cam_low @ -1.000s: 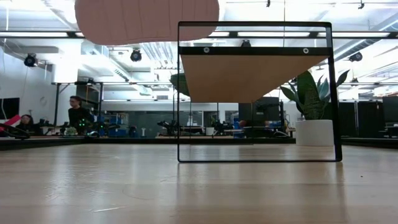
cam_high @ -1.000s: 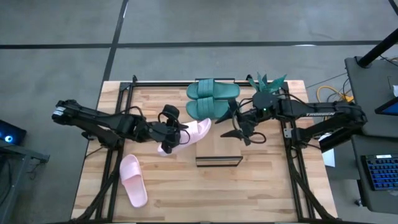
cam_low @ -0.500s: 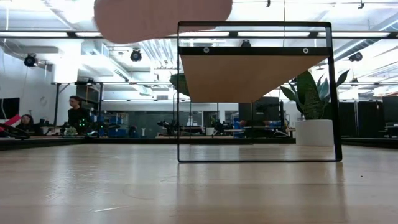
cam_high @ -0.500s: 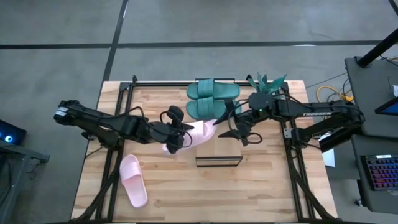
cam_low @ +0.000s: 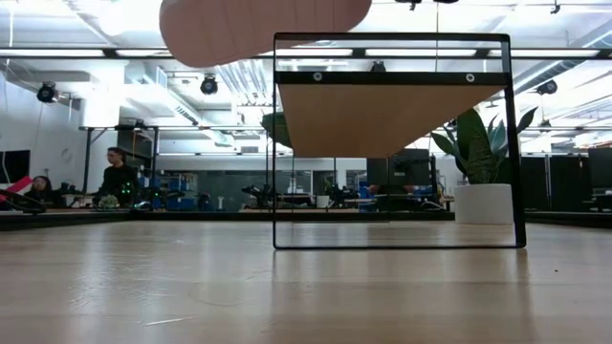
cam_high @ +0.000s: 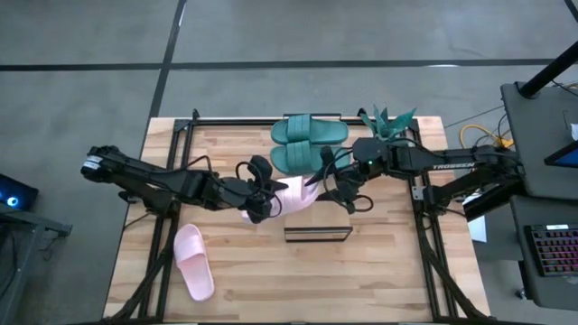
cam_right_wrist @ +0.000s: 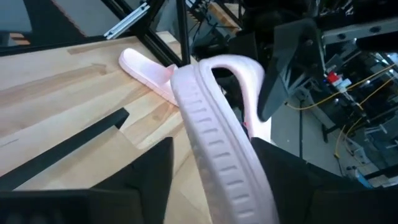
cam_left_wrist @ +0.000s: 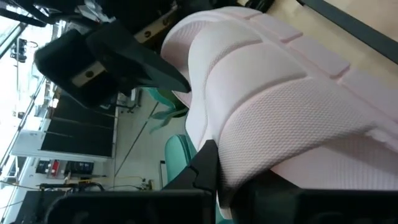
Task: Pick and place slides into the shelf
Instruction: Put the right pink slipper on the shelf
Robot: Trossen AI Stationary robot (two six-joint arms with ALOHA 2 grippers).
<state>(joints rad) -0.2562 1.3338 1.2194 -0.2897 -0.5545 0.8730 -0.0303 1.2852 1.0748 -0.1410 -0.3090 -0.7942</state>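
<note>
Nearest the front edge, one pale pink slide lies flat on the table, well apart from both arms, with bare wood around it. Just behind the table's middle stands the shelf; the low view shows its dark frame open underneath, with only its plank across it. Above and left of it, the held pink slide hangs off the table, clamped by the left gripper. The right gripper has its fingers apart around that slide's other end; its wrist view shows the sole edge between the spread fingers. Farthest back, two teal-green slides lie side by side, touching, near the rear edge.
</note>
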